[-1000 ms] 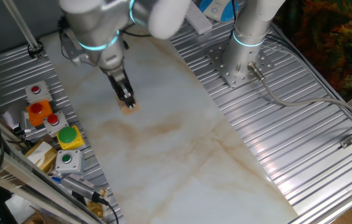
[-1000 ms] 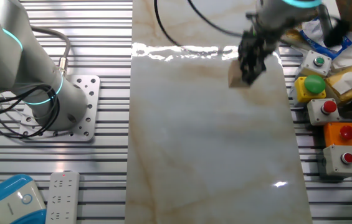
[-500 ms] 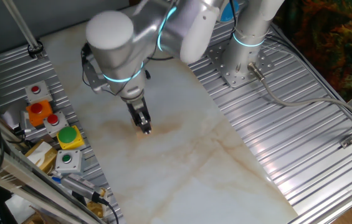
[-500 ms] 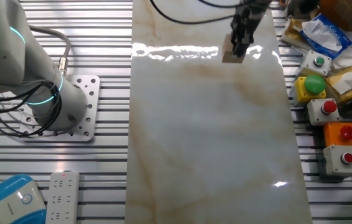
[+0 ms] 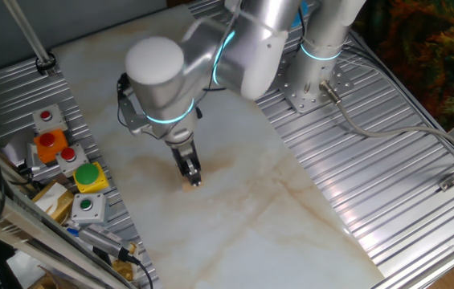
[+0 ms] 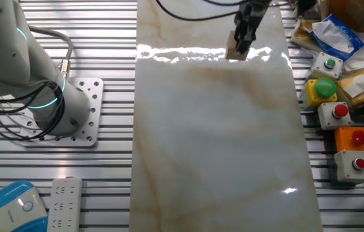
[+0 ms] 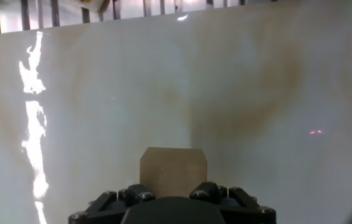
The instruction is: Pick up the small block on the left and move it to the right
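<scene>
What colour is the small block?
Plain light tan, the small block; the hand view shows it best.

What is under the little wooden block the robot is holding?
Under the small light-tan wooden cube, held in the two-finger gripper, only the bare white marble tabletop shows. The gripper covers the cube's near end, and the cube is held clear of the tabletop.

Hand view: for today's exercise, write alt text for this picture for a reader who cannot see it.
A small light-tan wooden block sits at the bottom centre, held just ahead of the dark gripper body that fills the lower edge. Beyond it stretches a glossy pale marble tabletop with brownish veins and a bright streak of glare on the left.
</scene>
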You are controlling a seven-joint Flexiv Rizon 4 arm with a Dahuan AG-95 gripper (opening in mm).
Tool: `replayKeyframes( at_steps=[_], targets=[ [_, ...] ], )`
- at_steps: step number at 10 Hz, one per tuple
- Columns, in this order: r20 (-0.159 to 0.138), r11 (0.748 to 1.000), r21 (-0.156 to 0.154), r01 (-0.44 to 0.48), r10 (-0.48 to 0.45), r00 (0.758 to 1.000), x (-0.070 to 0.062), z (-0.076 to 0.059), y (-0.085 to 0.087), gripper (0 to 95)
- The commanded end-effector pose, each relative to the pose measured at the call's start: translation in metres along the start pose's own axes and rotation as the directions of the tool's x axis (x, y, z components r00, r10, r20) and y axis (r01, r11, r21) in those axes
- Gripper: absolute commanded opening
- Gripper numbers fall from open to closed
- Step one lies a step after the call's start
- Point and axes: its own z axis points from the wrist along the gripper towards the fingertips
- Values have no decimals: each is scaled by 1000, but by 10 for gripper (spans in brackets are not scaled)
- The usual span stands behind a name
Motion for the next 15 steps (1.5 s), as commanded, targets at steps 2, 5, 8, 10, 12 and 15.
replayKeyframes(
  at_steps=[2,5,8,10,12,15],
  targets=[
    [3,1000,-7,5,-5,1000,-2,16,0,0],
    [9,1000,-4,3,-3,1000,-3,30,3,0],
    [11,1000,0,5,-5,1000,-3,37,4,0],
    [12,1000,2,6,-6,1000,-3,44,4,0],
    [-46,1000,12,-5,6,999,-3,42,4,0],
    [13,998,-47,29,-28,1000,-3,43,4,760]
  ],
)
